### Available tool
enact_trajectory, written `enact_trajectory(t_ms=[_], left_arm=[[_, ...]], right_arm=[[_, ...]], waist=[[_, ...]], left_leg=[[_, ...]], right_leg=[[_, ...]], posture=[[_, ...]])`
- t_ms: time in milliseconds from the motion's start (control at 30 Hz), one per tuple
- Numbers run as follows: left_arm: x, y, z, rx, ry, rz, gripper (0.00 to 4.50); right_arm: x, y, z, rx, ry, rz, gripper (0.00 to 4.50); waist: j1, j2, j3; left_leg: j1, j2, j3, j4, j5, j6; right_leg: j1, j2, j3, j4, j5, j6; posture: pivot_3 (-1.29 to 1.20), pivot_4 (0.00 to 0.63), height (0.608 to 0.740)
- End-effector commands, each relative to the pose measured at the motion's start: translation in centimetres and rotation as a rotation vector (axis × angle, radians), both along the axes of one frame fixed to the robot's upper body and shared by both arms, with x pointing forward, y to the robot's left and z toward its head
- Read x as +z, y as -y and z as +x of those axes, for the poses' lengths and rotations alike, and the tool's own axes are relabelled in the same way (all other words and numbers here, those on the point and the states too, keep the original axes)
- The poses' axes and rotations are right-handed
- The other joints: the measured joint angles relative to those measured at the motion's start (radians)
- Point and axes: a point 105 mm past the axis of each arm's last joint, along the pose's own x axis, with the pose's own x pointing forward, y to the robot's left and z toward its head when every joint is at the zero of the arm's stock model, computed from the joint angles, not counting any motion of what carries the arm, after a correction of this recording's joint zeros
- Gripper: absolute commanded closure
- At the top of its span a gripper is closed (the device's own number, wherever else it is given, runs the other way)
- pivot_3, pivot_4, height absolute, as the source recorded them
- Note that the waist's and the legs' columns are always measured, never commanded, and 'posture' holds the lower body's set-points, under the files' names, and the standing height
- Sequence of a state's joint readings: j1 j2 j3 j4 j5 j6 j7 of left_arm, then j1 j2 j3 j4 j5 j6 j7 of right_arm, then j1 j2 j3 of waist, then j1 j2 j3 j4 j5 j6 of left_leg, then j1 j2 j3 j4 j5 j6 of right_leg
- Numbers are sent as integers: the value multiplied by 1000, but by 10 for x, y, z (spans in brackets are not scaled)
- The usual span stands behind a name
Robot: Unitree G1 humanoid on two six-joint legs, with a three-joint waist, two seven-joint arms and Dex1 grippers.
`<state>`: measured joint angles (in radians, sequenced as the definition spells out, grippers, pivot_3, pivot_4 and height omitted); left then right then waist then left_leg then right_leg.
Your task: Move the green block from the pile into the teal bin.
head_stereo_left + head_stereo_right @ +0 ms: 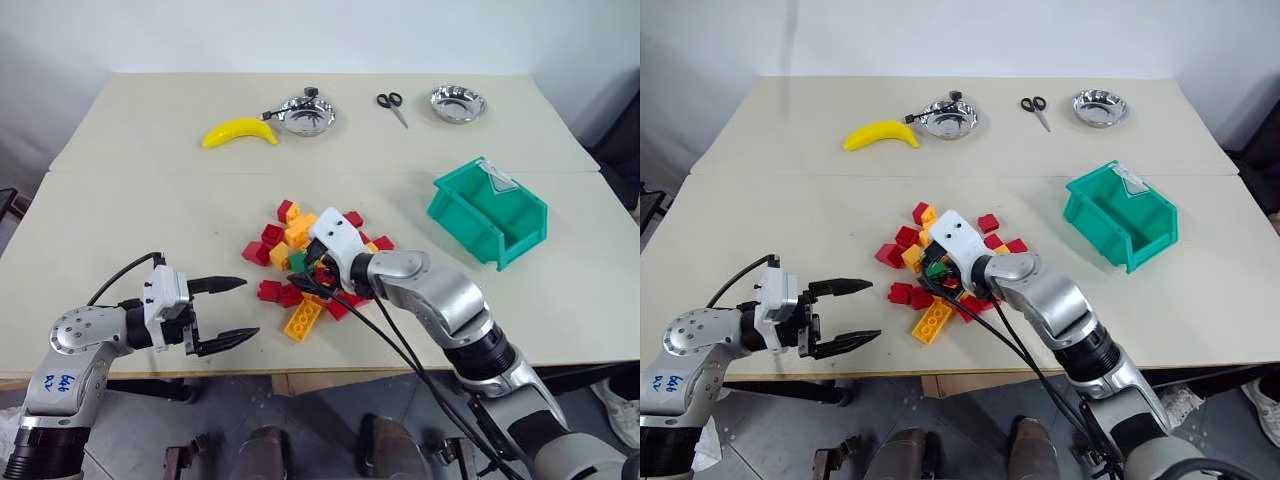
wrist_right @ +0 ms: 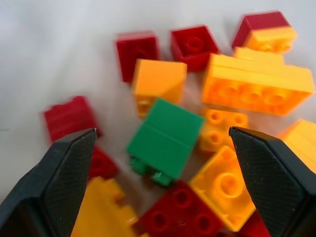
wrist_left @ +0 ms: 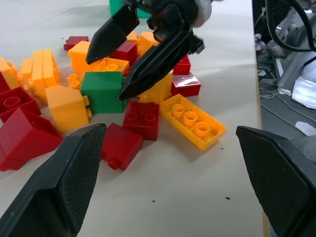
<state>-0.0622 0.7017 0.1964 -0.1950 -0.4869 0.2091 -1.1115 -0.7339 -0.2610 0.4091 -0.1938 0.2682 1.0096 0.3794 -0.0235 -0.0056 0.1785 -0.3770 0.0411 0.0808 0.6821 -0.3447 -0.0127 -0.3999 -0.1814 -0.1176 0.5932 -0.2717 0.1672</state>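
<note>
Right hand spread wide over the green block in the pile, not gripping, left hand spread, empty

Head pair high above the table; wrist views close on the pile.

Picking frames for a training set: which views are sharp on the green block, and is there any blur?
Left wrist view: green block sharp, nearest bricks crisp. Right wrist view: block fairly clear, farther bricks soft. Left eye view: evenly lit, block tiny beside the right tool.
</note>
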Motion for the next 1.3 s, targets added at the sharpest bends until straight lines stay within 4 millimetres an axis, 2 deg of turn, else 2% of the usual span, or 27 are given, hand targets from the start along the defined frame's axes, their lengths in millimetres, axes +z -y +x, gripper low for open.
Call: enact_trajectory(t_ms=[33, 67, 200, 233, 433, 600, 700, 800, 900, 1000, 1033, 1100, 1167, 1200, 1300], left_arm=[[11, 1, -2, 0, 44, -18, 29], [11, 1, -2, 4, 46, -19, 29], [13, 0, 1, 18, 62, -22, 0], [14, 0, 1, 21, 66, -24, 0], [15, -4, 5, 34, 79, -20, 0], [16, -4, 6, 36, 85, -21, 0], [18, -2, 8, 32, 95, -34, 0], [24, 3, 10, 29, 103, -74, 0], [26, 12, 12, 9, 108, -101, 0], [29, 26, 22, 2, 126, -147, 0], [31, 28, 26, 12, 131, -168, 0], [35, 38, 35, 28, 147, -206, 0], [47, 64, 46, 17, 190, -287, 0], [52, 75, 49, 10, 207, -314, 0], [52, 92, 53, -11, 208, -342, 0]], right_arm=[[2, -9, -3, 17, 15, -1, 0], [1, -11, -4, 20, 13, -6, 0], [-6, -13, -5, 19, 7, -48, 844], [-6, -13, -5, 22, 9, -55, 1290], [-7, -15, -8, 65, 19, -100, 3006], [-4, -13, -5, 69, 35, -95, 3032], [20, -10, -8, 146, 121, 35, 3032], [42, 5, -16, 216, 228, 150, 3032], [65, 35, -18, 193, 360, 259, 3032], [93, 96, -13, 12, 505, 349, 3032], [98, 111, -12, -45, 528, 355, 3032], [105, 143, -6, -166, 574, 344, 3032], [111, 200, 4, -391, 634, 258, 3032], [112, 221, 7, -470, 647, 216, 3032], [107, 252, 15, -584, 641, 128, 3032]], waist=[[-5, 0, 0], [-6, 0, 0], [-8, 0, 0], [-8, 0, 0], [-7, 0, 0], [-7, 0, 0], [-4, 0, 0], [-2, 0, 0], [-4, 0, 0], [2, 0, 0], [6, 0, 0], [9, 0, 0], [15, 0, 0], [22, 0, 0], [22, 0, 0]], left_leg=[[0, 0, 0, 0, 0, 0], [0, 0, 0, -1, 0, 0], [0, 0, 0, -1, 0, 0], [0, 0, 0, -1, 0, 0], [0, 0, 1, -1, 0, 0], [0, 0, 1, -1, 0, 0], [0, 0, 1, -1, 0, 0], [0, 0, 1, -1, 0, 0], [0, 0, 1, -2, 0, 0], [0, 0, 2, -2, 0, 0], [0, 0, 2, -1, 0, 0], [0, 0, 2, 0, -1, 0], [0, 0, 2, 0, 0, 0], [0, 0, 3, 0, 0, 0], [0, 0, 4, 0, -1, 0]], right_leg=[[0, 0, 0, 0, 0, 0], [0, 0, 0, 0, 0, 0], [-1, 0, 0, 0, 0, 0], [-1, 0, 0, 0, 0, 0], [-1, 0, 0, 0, 0, 0], [-1, 0, 0, 0, 0, 0], [-1, 0, 0, 0, 0, 0], [-1, 0, 0, -1, 0, 0], [-2, 0, 0, -1, 0, 0], [-2, 0, 0, -1, 0, 0], [-1, 0, 0, -1, 0, 0], [-1, 0, 0, -1, 0, 0], [-1, 0, 0, -1, 0, 0], [-1, 0, 0, -1, 0, 0], [1, 0, 0, -3, 1, 1]], posture=[[0, 150, 740], [0, 150, 740], [0, 150, 740], [0, 150, 740], [0, 150, 740], [0, 150, 740], [0, 150, 740], [0, 150, 740], [0, 150, 740], [0, 150, 740], [0, 150, 740], [0, 150, 740], [0, 150, 740], [0, 150, 740], [0, 150, 740]])
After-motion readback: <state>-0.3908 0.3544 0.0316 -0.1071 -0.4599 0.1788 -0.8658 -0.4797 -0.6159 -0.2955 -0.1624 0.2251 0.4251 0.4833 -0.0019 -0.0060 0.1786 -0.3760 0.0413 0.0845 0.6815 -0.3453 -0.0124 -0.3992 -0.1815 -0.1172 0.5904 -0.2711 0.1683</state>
